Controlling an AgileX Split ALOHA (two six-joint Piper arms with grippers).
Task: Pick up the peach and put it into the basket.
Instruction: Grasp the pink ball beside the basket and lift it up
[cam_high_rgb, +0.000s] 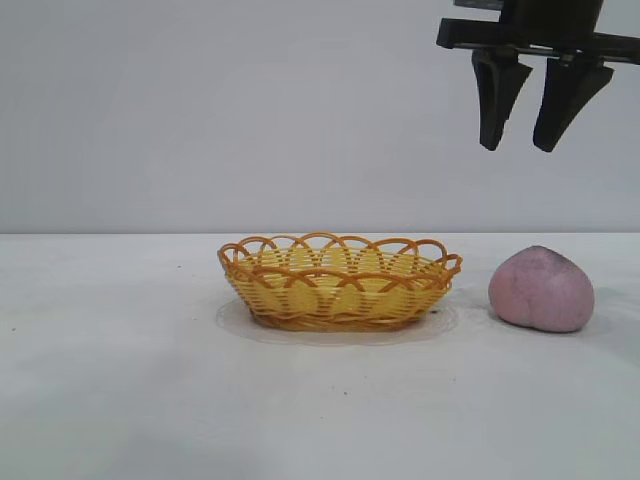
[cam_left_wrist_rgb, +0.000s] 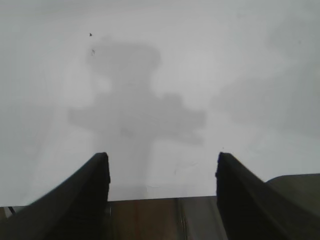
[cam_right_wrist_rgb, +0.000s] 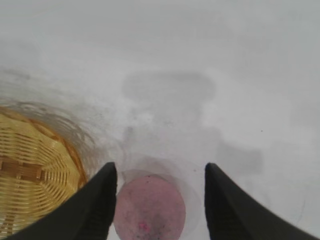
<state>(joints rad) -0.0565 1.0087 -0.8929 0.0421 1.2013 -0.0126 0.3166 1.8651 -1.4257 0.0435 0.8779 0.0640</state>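
Peach (cam_high_rgb: 541, 290) sits untouched at the exterior view's lower right, just beside the basket (cam_high_rgb: 340, 282) at centre. Hanging upper right, well above it, the right gripper (cam_high_rgb: 529, 130) has fingers apart, empty. Reaching stage, I'd say; next it must descend and close.

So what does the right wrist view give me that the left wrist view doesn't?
Only the right wrist view shows the peach on the table, seen between the open right pincer's fingers, with the basket beside it. Only the left wrist view shows the open left pincer with nothing between its fingers, its shadow on bare tabletop, and a brown edge behind the fingers. Both share the white table below and a pair of dark fingers spread apart.
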